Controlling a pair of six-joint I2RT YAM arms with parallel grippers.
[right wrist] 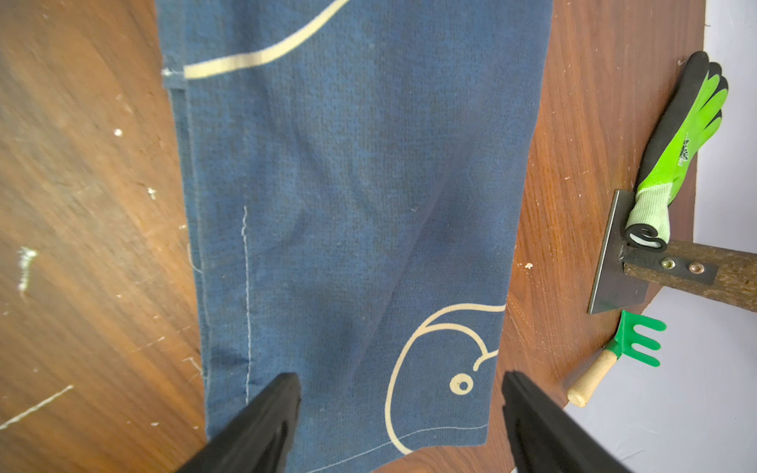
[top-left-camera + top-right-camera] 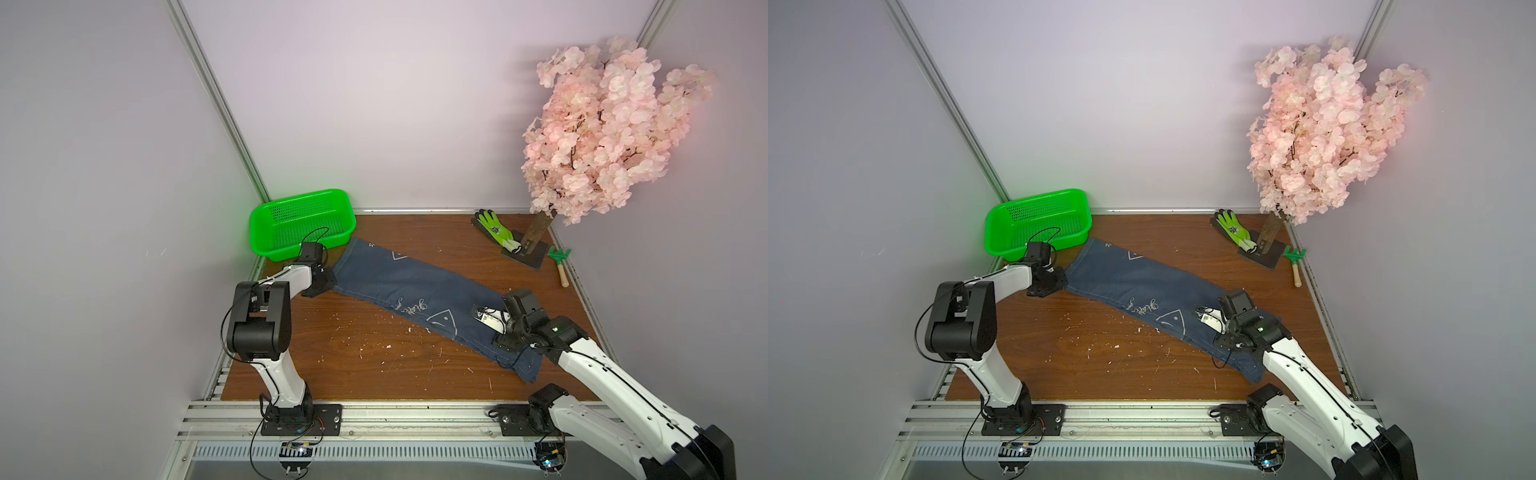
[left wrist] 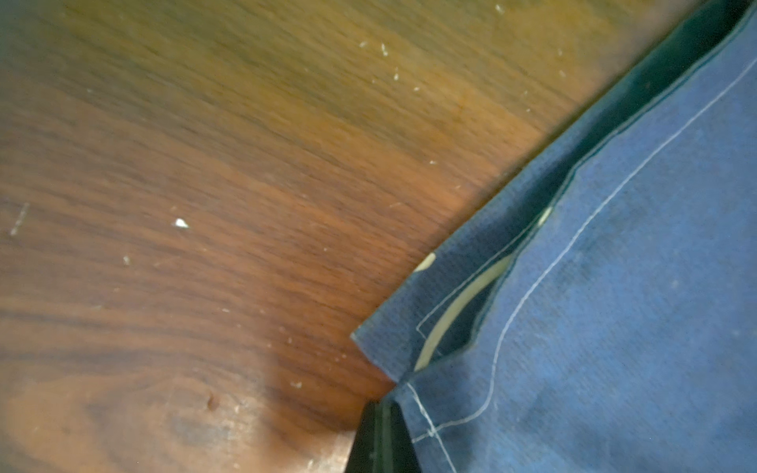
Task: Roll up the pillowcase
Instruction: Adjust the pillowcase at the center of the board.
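Pillowcase [image 2: 415, 286] lies flat, diagonal on the table [image 2: 353, 353]; left hand [image 3: 381, 434] pressed together at its far-left edge, right hand [image 1: 401, 381] spread apart over its near-right end.

The pillowcase [image 2: 1142, 286] lies diagonally on the tabletop [image 2: 1100, 361]. The left end effector [image 2: 1059, 282] meets its far corner, and the right end effector [image 2: 1214, 328] hovers over its near end.
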